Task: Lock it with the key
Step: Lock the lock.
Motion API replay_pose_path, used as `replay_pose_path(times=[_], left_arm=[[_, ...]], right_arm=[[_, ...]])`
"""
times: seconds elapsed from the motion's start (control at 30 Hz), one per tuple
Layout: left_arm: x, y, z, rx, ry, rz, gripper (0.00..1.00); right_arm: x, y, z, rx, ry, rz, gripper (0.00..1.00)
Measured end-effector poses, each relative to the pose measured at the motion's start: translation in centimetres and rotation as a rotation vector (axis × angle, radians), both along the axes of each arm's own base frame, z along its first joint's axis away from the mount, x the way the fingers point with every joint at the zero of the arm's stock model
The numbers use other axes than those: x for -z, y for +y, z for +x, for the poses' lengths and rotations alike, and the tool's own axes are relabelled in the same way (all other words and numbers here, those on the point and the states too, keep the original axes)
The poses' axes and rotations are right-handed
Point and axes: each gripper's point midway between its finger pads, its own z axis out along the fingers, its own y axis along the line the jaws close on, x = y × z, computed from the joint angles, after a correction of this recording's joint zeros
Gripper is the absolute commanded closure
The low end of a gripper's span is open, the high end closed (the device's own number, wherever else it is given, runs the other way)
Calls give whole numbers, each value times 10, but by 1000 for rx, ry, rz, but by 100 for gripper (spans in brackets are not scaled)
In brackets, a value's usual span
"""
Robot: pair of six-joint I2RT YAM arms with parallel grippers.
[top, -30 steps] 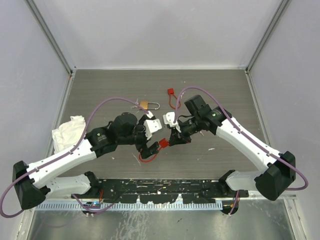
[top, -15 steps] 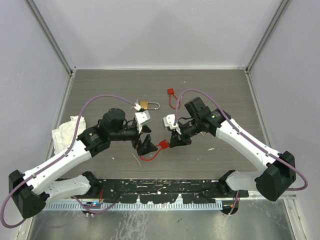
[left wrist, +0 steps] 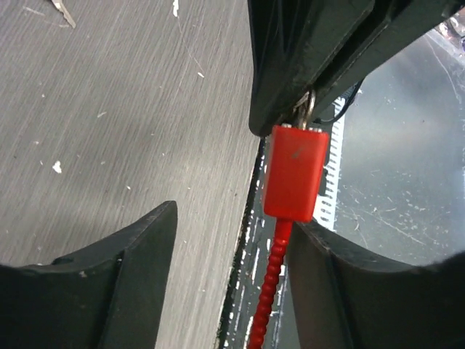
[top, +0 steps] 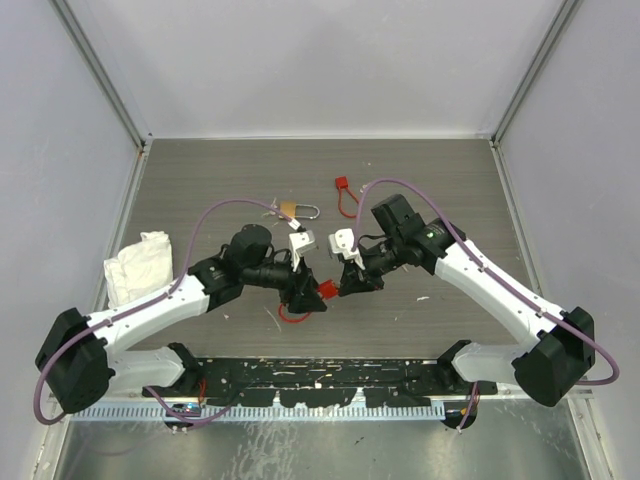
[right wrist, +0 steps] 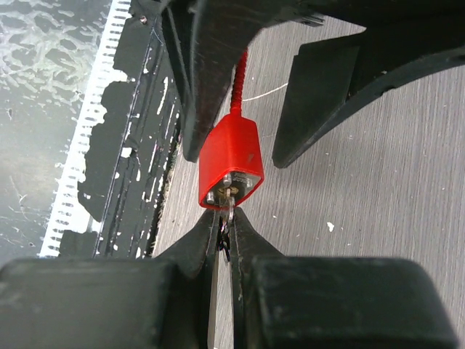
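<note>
The key (right wrist: 228,211) is mostly hidden: only a thin silver sliver and a bit of ring show between the tight fingertips of the right gripper (right wrist: 227,231), which is pinched closed on it, and the heads are buried in the black pads. Its tip sits at the keyhole end of a small red cable lock (left wrist: 294,171); I cannot tell how deep it goes. The left gripper (top: 308,292) straddles that lock body with its jaws apart, one finger close against the red case, the other clear of it. The lock's ribbed red cable (left wrist: 270,294) runs out of sight below. Both arms reach inward, meeting well above the middle of the counter (top: 220,180). A brass padlock (top: 290,210), a second red lock (top: 341,183) and a white cloth (top: 140,262) lie apart.
</note>
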Motion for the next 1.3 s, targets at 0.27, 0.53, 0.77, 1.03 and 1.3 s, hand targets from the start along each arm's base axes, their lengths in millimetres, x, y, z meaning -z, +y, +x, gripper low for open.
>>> replay_pose_path(times=[0.27, 0.53, 0.77, 1.03, 1.3], left_arm=[[-6, -9, -12, 84, 44, -49, 100], [-15, -3, -3, 110, -78, 26, 100], [-29, 5, 3, 152, -193, 84, 100], [-29, 8, -1, 194, -206, 123, 100], [-27, 7, -5, 212, -197, 133, 100]], right_arm=[[1, -2, 5, 17, -12, -8, 94], [-4, -2, -7, -27, 20, 10, 36], [-26, -3, -8, -29, 20, 30, 36], [-36, 3, -3, -4, 71, 32, 43], [-25, 8, 3, 30, 140, 0, 64]])
